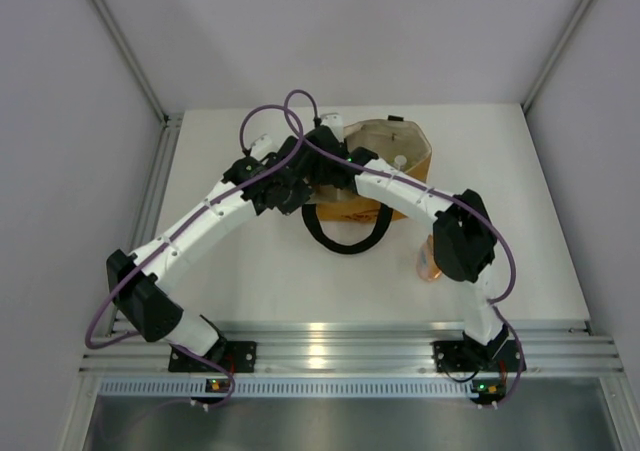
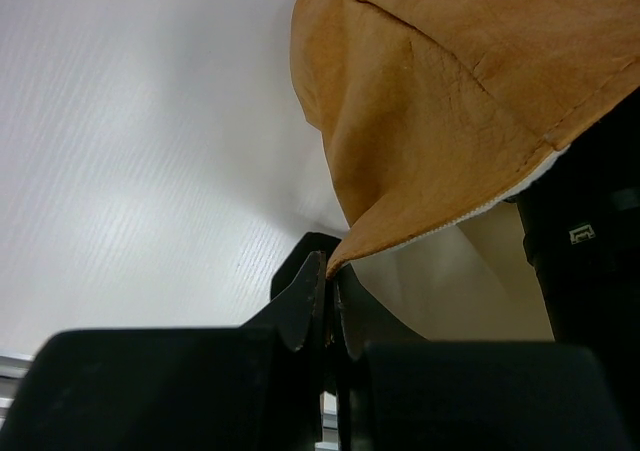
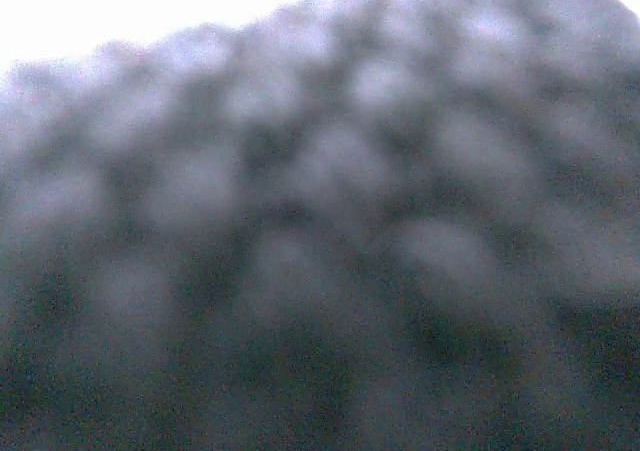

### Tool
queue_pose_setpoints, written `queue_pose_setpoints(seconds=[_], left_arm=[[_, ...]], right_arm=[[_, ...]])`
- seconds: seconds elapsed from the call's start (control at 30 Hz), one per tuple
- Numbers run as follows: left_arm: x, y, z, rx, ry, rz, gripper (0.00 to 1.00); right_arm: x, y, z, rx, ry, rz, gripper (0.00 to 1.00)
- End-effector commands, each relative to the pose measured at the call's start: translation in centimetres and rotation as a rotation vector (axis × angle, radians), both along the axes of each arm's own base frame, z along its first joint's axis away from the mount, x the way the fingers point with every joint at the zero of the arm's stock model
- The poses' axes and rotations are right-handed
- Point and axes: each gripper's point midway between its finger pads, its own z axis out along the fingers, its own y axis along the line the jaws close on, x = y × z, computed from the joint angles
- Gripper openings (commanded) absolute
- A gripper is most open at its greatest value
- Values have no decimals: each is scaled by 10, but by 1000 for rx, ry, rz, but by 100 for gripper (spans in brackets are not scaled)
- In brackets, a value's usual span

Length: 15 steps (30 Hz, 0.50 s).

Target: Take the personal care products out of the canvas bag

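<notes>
The mustard-tan canvas bag (image 1: 400, 166) stands open at the back middle of the table, cream lining showing, with one black loop handle (image 1: 345, 239) lying in front of it. My left gripper (image 2: 330, 276) is shut on the bag's rim (image 2: 440, 101) at its left end. My right arm's wrist (image 1: 335, 151) is over the bag's left end, with its fingers hidden. The right wrist view is only a dark blur. An orange bottle with a pink cap (image 1: 430, 263) stands on the table, partly behind my right elbow. A small white thing (image 1: 400, 159) shows inside the bag.
My right forearm (image 1: 405, 189) crosses the bag's front. My right gripper's black body (image 2: 585, 271) is close beside the held rim. An aluminium rail (image 1: 350, 336) runs along the near edge. Grey walls stand on the left, back and right.
</notes>
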Motion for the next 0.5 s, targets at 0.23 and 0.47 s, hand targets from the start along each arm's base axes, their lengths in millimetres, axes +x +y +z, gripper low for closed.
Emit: queue_pose_setpoints(seconds=[0.23, 0.47], left_arm=[[-5, 10, 7, 17, -19, -1, 0], [-4, 9, 3, 16, -10, 10, 0]], right_arm=[[9, -4, 67, 73, -147, -20, 0], [-1, -12, 122, 141, -221, -12, 0]])
